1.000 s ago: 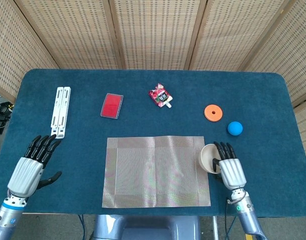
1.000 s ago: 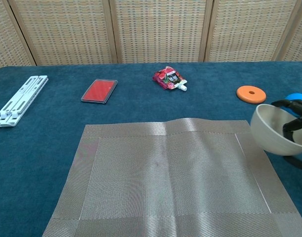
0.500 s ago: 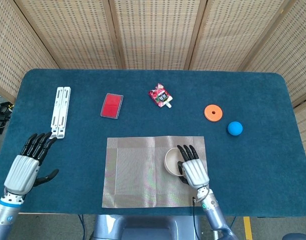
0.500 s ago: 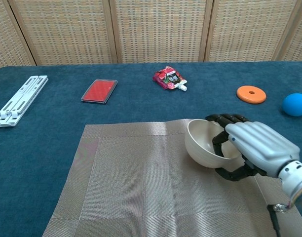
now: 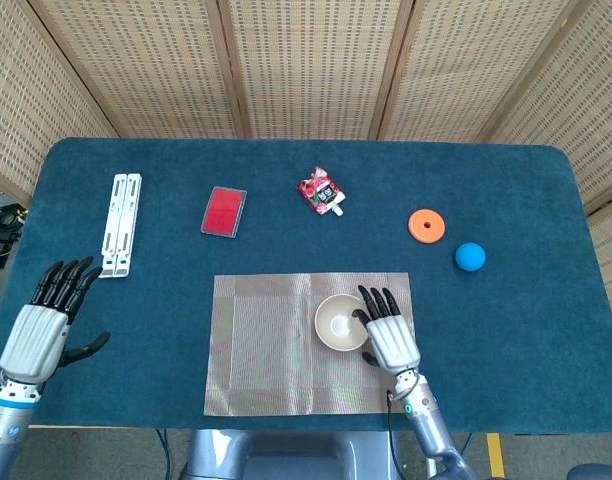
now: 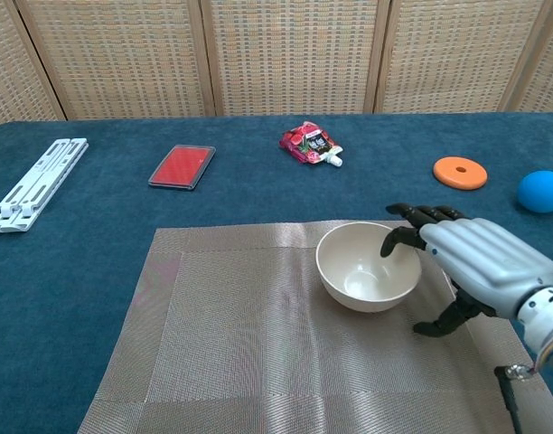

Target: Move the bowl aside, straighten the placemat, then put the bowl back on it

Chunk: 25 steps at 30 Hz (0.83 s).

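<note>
The cream bowl (image 5: 338, 322) (image 6: 360, 271) stands upright on the right half of the woven beige placemat (image 5: 256, 350) (image 6: 231, 344). The mat lies flat and square to the table's front edge. My right hand (image 5: 391, 338) (image 6: 484, 264) is at the bowl's right side. Its dark fingertips (image 6: 421, 215) reach over the rim, while the thumb is spread away from the bowl's wall with a gap showing. My left hand (image 5: 41, 325) hovers at the table's front left with fingers spread and nothing in it; only the head view shows it.
Along the back stand a white folding rack (image 5: 121, 222) (image 6: 37, 181), a red flat case (image 5: 224, 211) (image 6: 181, 166), a red snack pouch (image 5: 320, 192) (image 6: 308, 143), an orange disc (image 5: 426, 225) (image 6: 460, 172) and a blue ball (image 5: 470, 257) (image 6: 540, 191).
My right hand carried the bowl leftward from beside the mat's right edge onto the mat and set it down upright; the thumb has come off it. The left hand moved slightly left.
</note>
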Available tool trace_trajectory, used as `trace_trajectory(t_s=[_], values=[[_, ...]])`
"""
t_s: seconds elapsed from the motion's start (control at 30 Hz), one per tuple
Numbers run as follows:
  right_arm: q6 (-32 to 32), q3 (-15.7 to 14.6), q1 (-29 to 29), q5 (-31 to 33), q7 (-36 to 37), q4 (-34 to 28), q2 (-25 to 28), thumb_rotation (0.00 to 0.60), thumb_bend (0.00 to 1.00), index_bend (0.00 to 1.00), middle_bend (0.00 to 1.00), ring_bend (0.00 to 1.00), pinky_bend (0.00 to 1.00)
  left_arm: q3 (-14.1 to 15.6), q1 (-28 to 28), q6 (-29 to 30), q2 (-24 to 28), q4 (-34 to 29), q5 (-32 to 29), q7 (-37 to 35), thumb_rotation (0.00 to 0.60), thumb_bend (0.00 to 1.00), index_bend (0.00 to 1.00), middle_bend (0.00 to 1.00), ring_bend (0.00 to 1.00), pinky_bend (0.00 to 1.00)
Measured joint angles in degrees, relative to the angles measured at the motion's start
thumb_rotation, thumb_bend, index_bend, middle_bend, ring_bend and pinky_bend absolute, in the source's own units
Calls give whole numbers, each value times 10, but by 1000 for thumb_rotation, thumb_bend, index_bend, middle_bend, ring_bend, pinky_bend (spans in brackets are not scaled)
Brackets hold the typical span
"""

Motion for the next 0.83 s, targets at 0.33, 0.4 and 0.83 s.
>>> trace_trajectory(t_s=[0.33,0.4,0.83], values=[[51,12,-29,5,9,-66,116,600,214,252,0,0,0,-5,3,-2,3,2,-11,-5,600,197,65,0,0,0],[55,14,-36,7,33,-71,142,600,200,239,0,0,0,-5,4,-1,4,1,-11,-4,600,196,65,0,0,0],[131,-7,-104,-36,254,-3,243,600,126,0,0,0,0,-6,26,11,-16,45,-38,14,600,0,0,0,0,0]])
